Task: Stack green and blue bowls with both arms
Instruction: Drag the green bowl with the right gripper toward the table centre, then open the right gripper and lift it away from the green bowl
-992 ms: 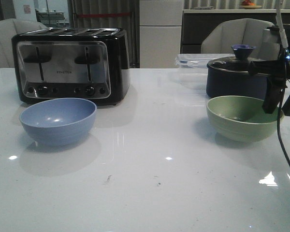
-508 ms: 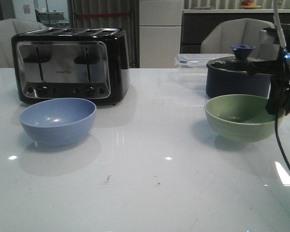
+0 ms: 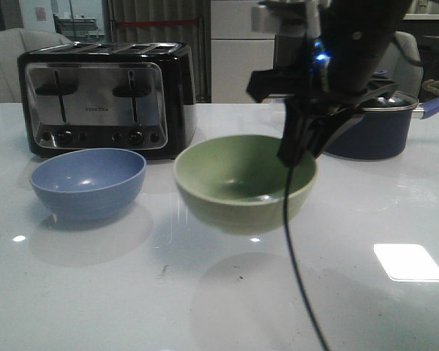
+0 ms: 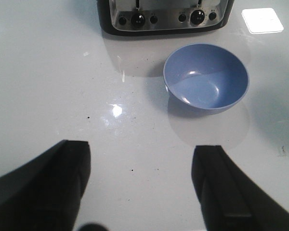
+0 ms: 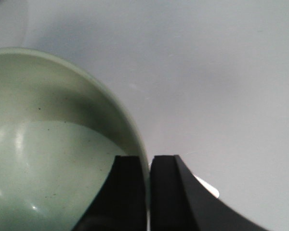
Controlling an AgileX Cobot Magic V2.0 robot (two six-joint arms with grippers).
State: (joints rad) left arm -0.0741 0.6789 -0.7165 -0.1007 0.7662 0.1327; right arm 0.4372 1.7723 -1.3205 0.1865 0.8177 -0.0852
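Observation:
The pale green bowl [image 3: 241,181] hangs above the table's middle, a shadow beneath it. My right gripper [image 3: 301,150] is shut on its right rim, one finger inside and one outside; the right wrist view shows the green bowl [image 5: 53,154] pinched between the fingers of the right gripper [image 5: 149,166]. The light blue bowl [image 3: 88,183] rests on the table in front of the toaster, to the left of the green one. In the left wrist view the blue bowl [image 4: 205,78] lies well ahead of my left gripper [image 4: 142,159], which stands open over bare table.
A black and chrome toaster [image 3: 106,96] stands behind the blue bowl. A dark navy lidded pot [image 3: 373,124] sits at the back right, behind my right arm. A thin black cable [image 3: 296,270] hangs from the right arm to the front edge.
My right gripper has lifted the green bowl off the table and carried it left, from the right side to the middle beside the blue bowl. The blue bowl stayed put.

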